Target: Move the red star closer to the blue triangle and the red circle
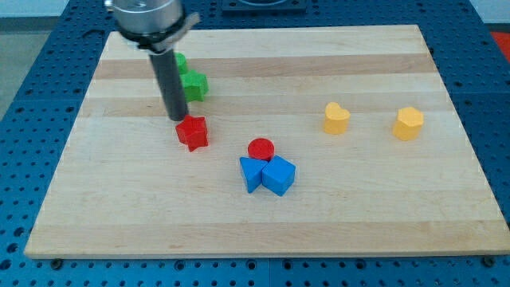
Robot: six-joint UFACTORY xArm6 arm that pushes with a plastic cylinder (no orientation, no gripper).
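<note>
The red star point(192, 132) lies left of the board's middle. My tip point(178, 119) stands just at the star's upper left edge, touching or nearly touching it. The red circle point(260, 149) sits to the star's lower right. The blue triangle point(252, 173) lies just below the circle, touching it, with a blue cube-like block point(279, 175) against the triangle's right side.
A green star-like block point(193, 84) and a second green block point(180, 62), partly hidden behind the rod, lie above my tip. A yellow heart point(336, 118) and a yellow hexagon point(409, 123) sit at the right. The wooden board point(263, 231) lies on a blue perforated table.
</note>
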